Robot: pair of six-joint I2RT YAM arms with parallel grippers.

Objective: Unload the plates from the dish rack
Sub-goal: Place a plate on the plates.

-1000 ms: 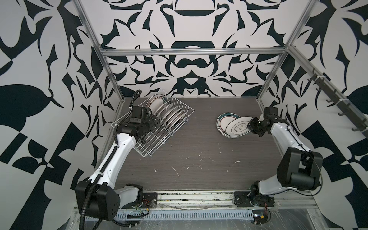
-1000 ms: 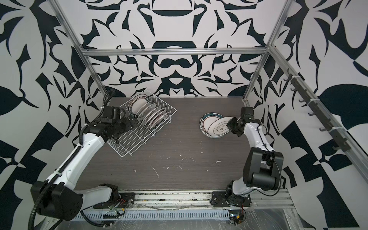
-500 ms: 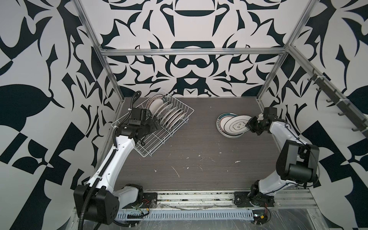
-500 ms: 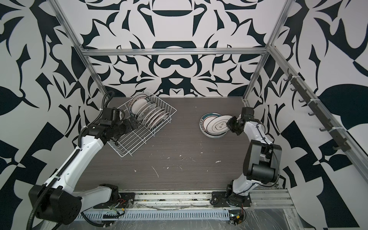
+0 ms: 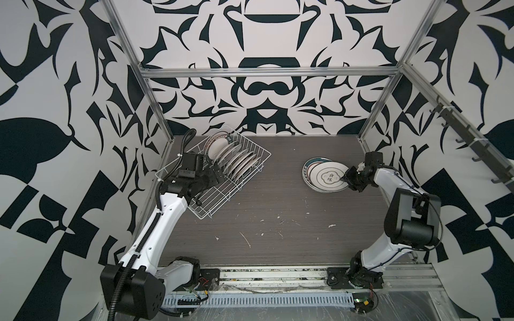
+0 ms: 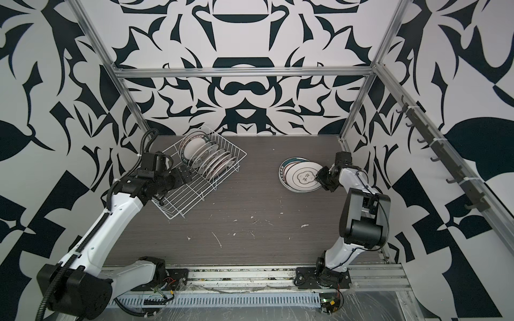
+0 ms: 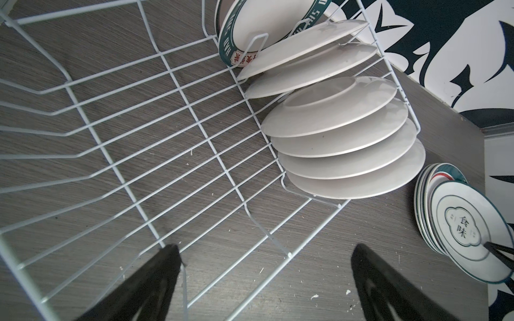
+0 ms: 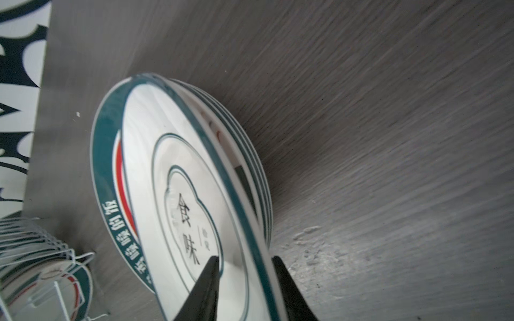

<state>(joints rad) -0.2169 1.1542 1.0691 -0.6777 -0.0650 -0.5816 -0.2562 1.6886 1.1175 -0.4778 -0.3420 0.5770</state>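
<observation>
The white wire dish rack (image 5: 217,205) (image 6: 183,205) (image 7: 111,133) sits at the table's back left. Several plates (image 5: 236,161) (image 6: 211,164) (image 7: 333,130) stand on edge in its far end. Above the rack's bare near end my left gripper (image 5: 218,178) (image 6: 186,173) (image 7: 265,247) hangs open, holding nothing. On the right lies a stack of several plates. The top plate (image 5: 328,178) (image 6: 303,178) (image 8: 172,178) bears a cloud emblem with Chinese characters. My right gripper (image 5: 346,179) (image 6: 319,175) (image 8: 244,258) straddles its near rim, jaws parted, with a gap beside the rim.
The dark wood-grain table (image 5: 278,222) carries small white crumbs near the front. Patterned walls and an aluminium frame (image 5: 267,72) enclose it. A rail of hooks (image 5: 472,147) runs along the right wall.
The right gripper has carried the top plate a little leftward onto the stack, and its jaws have parted from the rim. The left gripper has stayed open over the rack.
</observation>
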